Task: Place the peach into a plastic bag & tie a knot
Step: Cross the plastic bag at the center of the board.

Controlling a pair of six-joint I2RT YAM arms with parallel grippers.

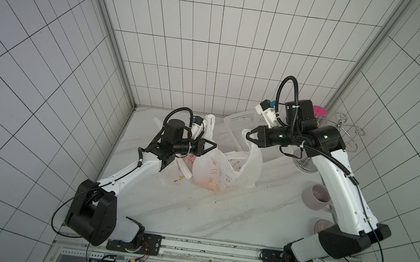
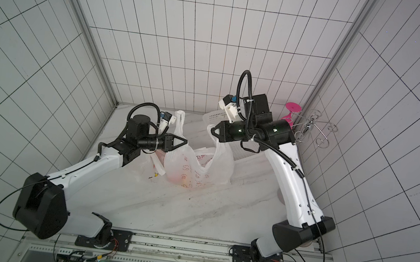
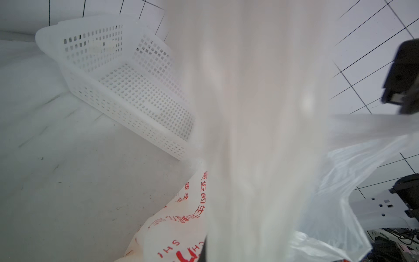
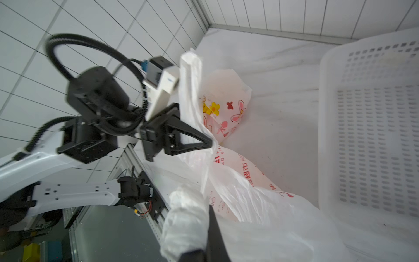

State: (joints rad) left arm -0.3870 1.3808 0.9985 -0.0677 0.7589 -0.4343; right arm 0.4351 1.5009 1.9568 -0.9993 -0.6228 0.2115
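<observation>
Tightly, the left gripper (image 1: 213,146) pinches one handle (image 1: 210,126) of the bag (image 1: 214,169), its jaws clenched on the film with the loose end standing above them; the right gripper (image 1: 248,136) is likewise closed on the second handle (image 1: 252,156), with plastic bunched against its finger (image 4: 214,236) in the right wrist view; the two grippers sit apart, raised above the table (image 1: 192,212), and the bag's mouth sags between them; the peach (image 1: 208,184) lies inside the bag at its bottom, an orange glow through the red-printed film, down on the table; a flower-printed bag (image 4: 226,102) lies behind the left gripper; a white basket (image 1: 240,123) stands by the back wall beyond the right gripper; a mug (image 1: 317,196) sits beside the right arm.
</observation>
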